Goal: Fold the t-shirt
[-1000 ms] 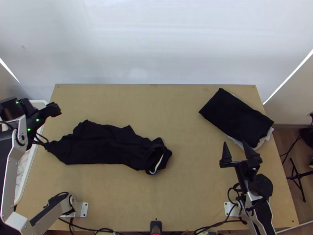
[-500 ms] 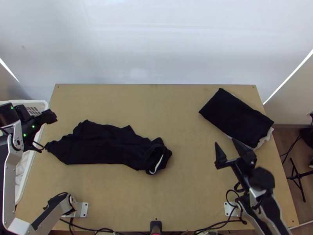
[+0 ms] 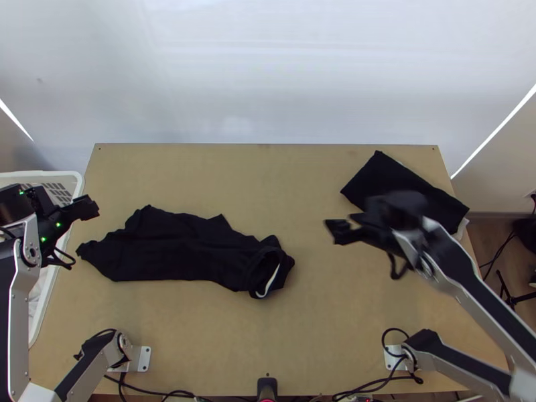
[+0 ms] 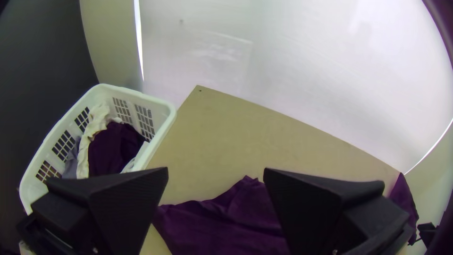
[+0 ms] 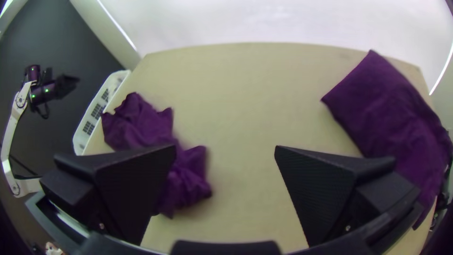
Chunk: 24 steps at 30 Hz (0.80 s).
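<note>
The black t-shirt (image 3: pixel 187 248) lies bunched lengthwise on the left half of the table, its collar end toward the middle with a pale strip inside. At the table's left edge, near the basket, my left gripper (image 3: pixel 86 208) is held clear of the cloth. My right gripper (image 3: pixel 340 231) is over the table between the t-shirt and the folded pile. In the left wrist view the left gripper (image 4: pixel 216 177) stands open, with the shirt (image 4: pixel 226 219) beyond its fingers. The right gripper (image 5: pixel 225 156) is open in its wrist view, the shirt (image 5: pixel 141 123) farther off.
A folded black cloth (image 3: pixel 382 175) with a white edge beneath lies at the table's right back, partly under the right arm. A white basket (image 4: pixel 163 111) holding dark and white clothes stands at the left edge. Bare wood (image 3: pixel 268 181) stretches between the cloths.
My right gripper has swung up the picture and leftward from the near right side, its arm now stretching over the folded cloth. My left gripper has shifted slightly toward the table's near side; the t-shirt lies unchanged.
</note>
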Tool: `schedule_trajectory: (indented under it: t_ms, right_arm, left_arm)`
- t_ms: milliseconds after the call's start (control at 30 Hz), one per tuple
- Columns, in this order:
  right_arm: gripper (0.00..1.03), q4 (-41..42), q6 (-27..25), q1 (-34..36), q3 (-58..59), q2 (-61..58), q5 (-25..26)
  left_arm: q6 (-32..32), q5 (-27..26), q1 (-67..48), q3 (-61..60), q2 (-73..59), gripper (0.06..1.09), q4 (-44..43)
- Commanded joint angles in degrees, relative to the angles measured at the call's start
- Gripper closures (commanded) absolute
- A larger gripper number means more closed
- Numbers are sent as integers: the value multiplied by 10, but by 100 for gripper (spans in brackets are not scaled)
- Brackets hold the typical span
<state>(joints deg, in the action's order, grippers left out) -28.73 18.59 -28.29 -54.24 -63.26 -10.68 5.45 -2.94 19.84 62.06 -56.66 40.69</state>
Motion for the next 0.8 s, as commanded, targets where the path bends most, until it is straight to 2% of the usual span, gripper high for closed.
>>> schedule_trajectory:
  t_ms: [0,33,100,133,233,367,533,633,700,733,767]
  right_arm:
    - [6,-122,94,-56,-163,-186,-140]
    - [6,-139,107,-57,-177,-204,-170]
    - [6,-158,91,-77,-202,-239,-202]
    - [6,-163,62,-89,-208,-251,-205]
    - [6,-206,20,-109,-230,-298,-220]
    - [7,-222,5,-131,-234,-332,-226]
    - [24,-222,0,-139,-233,-358,-226]
    - [42,-222,-14,-139,-235,-368,-225]
    - [71,-202,-19,-139,-229,-367,-222]
    - [94,-191,-21,-138,-226,-362,-222]
    - [100,-189,-24,-137,-222,-357,-222]
  left_arm:
    - [-5,0,1,-5,4,10,1]
    - [-7,0,1,-5,4,10,1]
    - [-10,0,2,-4,4,10,0]
    - [-11,0,2,-3,4,10,-1]
    - [-18,0,5,-4,4,10,-1]
    - [-19,0,6,-3,3,10,-3]
    - [-22,0,9,-3,2,10,-6]
    - [-25,0,12,-3,2,10,-6]
    - [-26,0,13,-3,2,10,-6]
    - [-29,0,13,-3,2,10,-6]
    - [-32,0,13,-2,2,10,-6]
